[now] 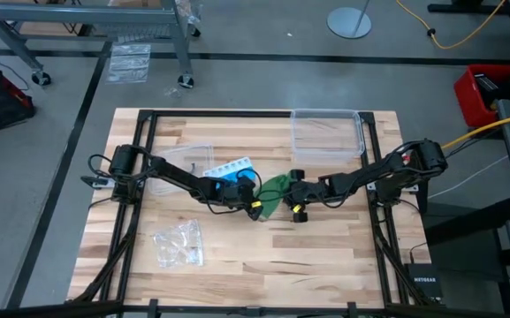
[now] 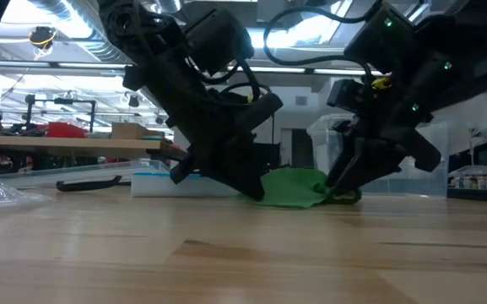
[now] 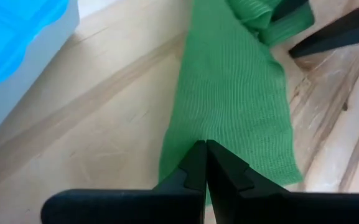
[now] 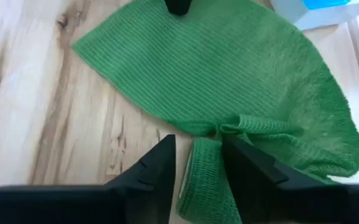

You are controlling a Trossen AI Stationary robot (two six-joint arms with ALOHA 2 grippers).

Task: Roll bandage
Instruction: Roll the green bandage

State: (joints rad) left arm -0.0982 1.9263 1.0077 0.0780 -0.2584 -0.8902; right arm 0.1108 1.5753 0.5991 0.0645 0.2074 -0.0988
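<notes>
On the wooden table point(image 1: 325, 256), a crumpled clear bag point(image 1: 179, 243) lies toward the left. Beside the middle sits a blue and white pill box point(image 1: 228, 170). The left gripper point(image 3: 204, 163) is pressed fully closed, pinching one end of the green bandage point(image 1: 272, 194), which lies spread flat at the table's middle between both arms. The right gripper point(image 4: 198, 163) stands half open, its fingers point(image 4: 157, 171) straddling the bunched other end without squeezing it yet. A clear box point(image 1: 328, 132) rests at the far right.
</notes>
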